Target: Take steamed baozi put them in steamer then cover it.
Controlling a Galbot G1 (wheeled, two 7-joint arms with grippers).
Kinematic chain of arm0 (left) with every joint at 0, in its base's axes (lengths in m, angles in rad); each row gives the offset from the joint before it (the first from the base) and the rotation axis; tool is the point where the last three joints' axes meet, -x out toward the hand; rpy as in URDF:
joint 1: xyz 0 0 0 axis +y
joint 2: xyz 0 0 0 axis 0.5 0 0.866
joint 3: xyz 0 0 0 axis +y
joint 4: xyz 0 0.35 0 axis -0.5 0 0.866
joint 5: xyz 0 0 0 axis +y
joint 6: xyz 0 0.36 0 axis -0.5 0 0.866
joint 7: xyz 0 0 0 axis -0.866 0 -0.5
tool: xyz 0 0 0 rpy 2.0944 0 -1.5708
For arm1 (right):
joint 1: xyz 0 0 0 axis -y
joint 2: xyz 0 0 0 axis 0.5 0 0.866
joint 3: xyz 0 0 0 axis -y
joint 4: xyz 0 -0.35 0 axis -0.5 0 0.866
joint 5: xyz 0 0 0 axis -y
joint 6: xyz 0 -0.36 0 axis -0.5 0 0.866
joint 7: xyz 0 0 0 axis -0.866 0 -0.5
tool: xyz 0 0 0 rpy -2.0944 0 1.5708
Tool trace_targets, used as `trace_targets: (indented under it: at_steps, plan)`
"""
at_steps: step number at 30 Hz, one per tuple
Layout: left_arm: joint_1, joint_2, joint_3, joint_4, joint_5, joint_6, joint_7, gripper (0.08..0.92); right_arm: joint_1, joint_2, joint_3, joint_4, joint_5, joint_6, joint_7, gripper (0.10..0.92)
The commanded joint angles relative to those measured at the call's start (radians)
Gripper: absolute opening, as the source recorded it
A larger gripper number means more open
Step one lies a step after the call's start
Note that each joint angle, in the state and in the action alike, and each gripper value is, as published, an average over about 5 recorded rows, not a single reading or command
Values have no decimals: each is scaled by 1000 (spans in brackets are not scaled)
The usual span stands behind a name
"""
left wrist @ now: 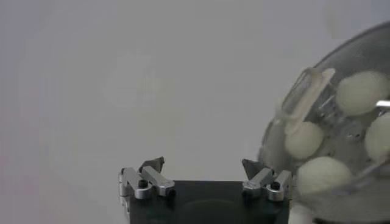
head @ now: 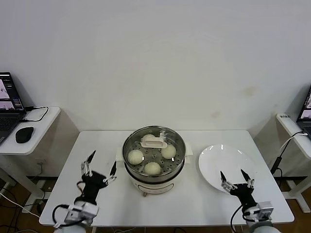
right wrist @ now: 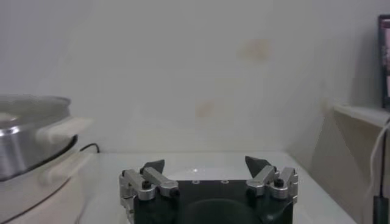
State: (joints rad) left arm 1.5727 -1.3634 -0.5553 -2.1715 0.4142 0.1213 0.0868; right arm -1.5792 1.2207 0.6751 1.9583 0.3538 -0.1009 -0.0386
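Note:
The steamer (head: 154, 181) stands mid-table with the cover (head: 154, 142) resting on it. Through the glass, four steamed baozi (head: 135, 157) show on the tray in the head view; the left wrist view shows several baozi (left wrist: 304, 140) under the cover (left wrist: 304, 97). My left gripper (head: 103, 161) (left wrist: 203, 164) hangs open and empty to the left of the pot. The right gripper (head: 232, 174) (right wrist: 206, 163) is open and empty over the near edge of the white plate (head: 228, 158). In the right wrist view the steamer (right wrist: 24, 146) sits off to the side, apart from the fingers.
The white plate right of the pot holds nothing. A side table at left carries a laptop and a mouse (head: 24, 134). Another side table (head: 291, 127) with cables stands at right. The table's front edge lies just below both grippers.

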Motion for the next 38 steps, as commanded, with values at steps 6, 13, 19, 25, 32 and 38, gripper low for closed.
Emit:
trace_targets:
  at_steps: [6,13,19,25,32,38]
  plan:
    - [216,-41,-91,74,-361,30,-92,823,-89,-73,-122,47,63,-52,139,823]
    - [258,-10,-79,44,-347,37,-116,823,-107,-96,-133,69,62,-37,158,822]
    - [283,-19,-82,-7,-343,73,-117,823,-131,-96,-130,125,34,-56,140,823]
    - [284,-35,-62,-74,-340,101,-90,823,-128,-90,-125,120,-12,-52,107,823]
    - [293,-46,-57,-86,-318,105,-88,823,-120,-88,-124,95,-26,-53,119,823]
    - [296,-44,-66,-84,-318,103,-89,823,-123,-86,-124,99,-38,-56,122,823]
